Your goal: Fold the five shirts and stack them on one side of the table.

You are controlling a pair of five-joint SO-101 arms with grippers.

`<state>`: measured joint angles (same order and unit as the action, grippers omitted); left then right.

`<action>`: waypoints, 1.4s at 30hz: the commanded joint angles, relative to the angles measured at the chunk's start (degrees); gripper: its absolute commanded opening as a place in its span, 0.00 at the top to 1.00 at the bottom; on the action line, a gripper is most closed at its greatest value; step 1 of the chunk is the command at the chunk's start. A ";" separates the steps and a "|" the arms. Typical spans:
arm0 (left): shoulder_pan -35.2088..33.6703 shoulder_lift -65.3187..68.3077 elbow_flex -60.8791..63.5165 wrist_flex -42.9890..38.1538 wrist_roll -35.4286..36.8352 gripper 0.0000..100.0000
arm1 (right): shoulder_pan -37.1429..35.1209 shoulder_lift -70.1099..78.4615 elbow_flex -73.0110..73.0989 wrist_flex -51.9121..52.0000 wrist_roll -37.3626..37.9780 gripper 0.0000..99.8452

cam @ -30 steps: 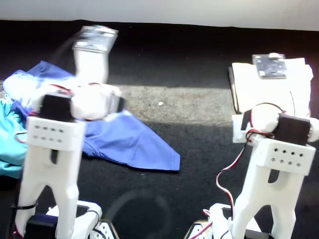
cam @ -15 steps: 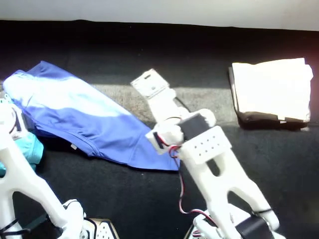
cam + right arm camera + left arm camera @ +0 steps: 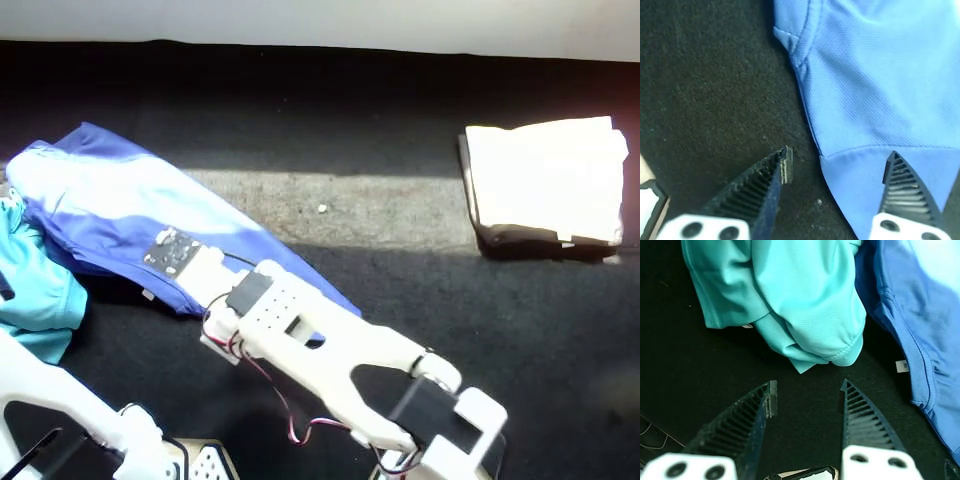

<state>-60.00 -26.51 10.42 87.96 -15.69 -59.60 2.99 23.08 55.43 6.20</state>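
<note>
A blue shirt (image 3: 150,230) lies spread and unfolded at the table's left. A teal shirt (image 3: 35,290) is crumpled beside it at the far left edge. My right arm (image 3: 300,330) stretches low across the front to the blue shirt's near hem. In the right wrist view the right gripper (image 3: 840,165) is open just above a corner of the blue shirt (image 3: 875,90), one finger over cloth, the other over bare table. My left gripper (image 3: 808,390) is open over dark table, just short of the teal shirt (image 3: 800,300), with the blue shirt (image 3: 925,340) alongside it.
A folded stack (image 3: 545,175), white on top of a black piece (image 3: 520,240), sits at the back right. The table (image 3: 400,120) is dark, with a sunlit strip across its middle. The left arm's base (image 3: 70,430) stands at the front left corner.
The right arm swung from the table's middle down and left onto the blue shirt's near edge. The left arm drew back toward the front left corner, uncovering the teal shirt.
</note>
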 commanded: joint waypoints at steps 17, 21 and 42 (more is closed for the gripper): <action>4.62 -1.19 -0.22 0.35 -3.52 0.79 | 37.32 8.66 -6.73 -8.75 -0.09 1.00; 10.68 -1.10 1.89 -0.09 -3.60 0.79 | 46.55 8.66 -13.93 -1.71 -0.09 0.99; 41.54 -1.10 32.66 -21.89 -3.34 0.79 | 64.66 8.66 -43.30 23.52 -0.09 0.88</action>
<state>-23.43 -26.51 41.80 68.18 -18.95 8.53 12.31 -16.04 75.12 6.20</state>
